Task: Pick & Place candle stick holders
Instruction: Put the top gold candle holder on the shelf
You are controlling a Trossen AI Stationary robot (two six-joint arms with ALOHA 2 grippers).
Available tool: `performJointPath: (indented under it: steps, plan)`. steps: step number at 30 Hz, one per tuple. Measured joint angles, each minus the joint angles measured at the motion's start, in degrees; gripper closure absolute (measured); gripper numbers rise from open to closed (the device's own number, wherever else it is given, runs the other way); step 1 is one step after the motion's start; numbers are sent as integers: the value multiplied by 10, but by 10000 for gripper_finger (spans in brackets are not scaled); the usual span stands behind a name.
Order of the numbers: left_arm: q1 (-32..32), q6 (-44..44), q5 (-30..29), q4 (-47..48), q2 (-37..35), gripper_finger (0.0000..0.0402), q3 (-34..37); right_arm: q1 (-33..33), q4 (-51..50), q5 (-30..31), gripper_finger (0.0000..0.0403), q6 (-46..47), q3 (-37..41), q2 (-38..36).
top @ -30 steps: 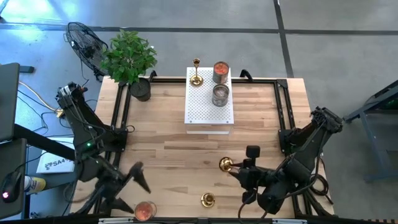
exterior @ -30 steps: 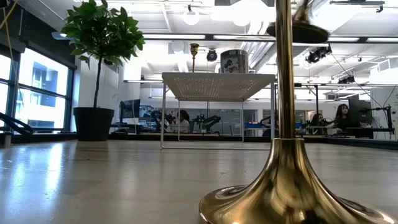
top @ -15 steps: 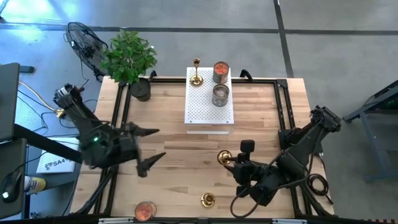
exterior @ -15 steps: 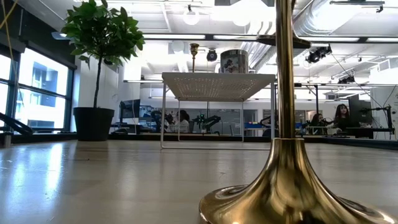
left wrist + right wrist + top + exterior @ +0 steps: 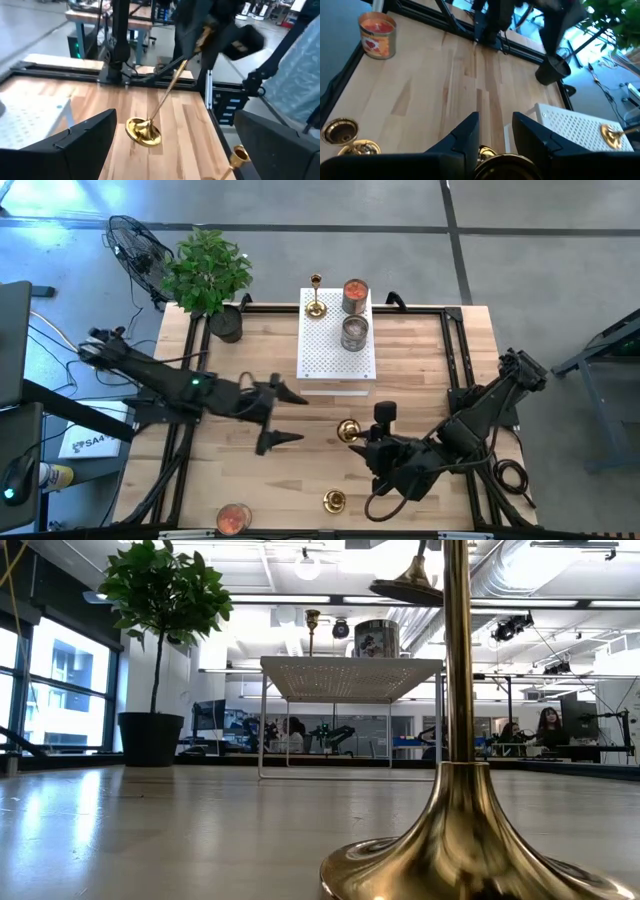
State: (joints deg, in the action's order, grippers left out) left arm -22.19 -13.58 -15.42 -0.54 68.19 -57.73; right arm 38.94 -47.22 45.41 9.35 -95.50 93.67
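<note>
The right gripper (image 5: 362,436) is over the middle of the counter (image 5: 420,370), its fingers (image 5: 468,134) closed on the stem of a gold candle stick holder (image 5: 348,429). The holder is carried tilted and clear of the wood: its round flared base juts out past the fingertips toward the left arm, while the slim stem runs back between them, as the left wrist view shows (image 5: 143,132).

The left gripper (image 5: 283,417) is also over the middle of the counter, just beside that base, with its fingers (image 5: 290,396) spread wide apart and nothing between them.

A second candle stick holder (image 5: 334,501) stands upright near the counter's front edge, not touched by either gripper. A third candle stick holder (image 5: 316,297) stands on the back left corner of the white perforated block (image 5: 337,350), which sits by the counter's back edge and also carries two jar candles (image 5: 354,315). Another jar candle (image 5: 233,519) sits at the front edge, and a potted plant (image 5: 208,278) at the back left corner.
</note>
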Motion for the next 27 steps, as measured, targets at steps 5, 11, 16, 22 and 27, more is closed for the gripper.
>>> performJointPath:
  steps: [5,11,16,22,27]
  plan:
    - [42,-18,46,-38,65,5,-7,-10,29,-20,297,-26,0,0]
    - [53,-19,69,-90,118,5,-16,-16,45,-39,297,-34,0,0]
    - [53,-18,74,-124,139,5,-16,-18,46,-43,297,-34,0,0]
    - [53,-17,103,-130,142,5,-16,-18,47,-51,297,-39,0,0]
    - [53,-15,167,-139,142,5,-16,-18,51,-53,297,-46,0,0]
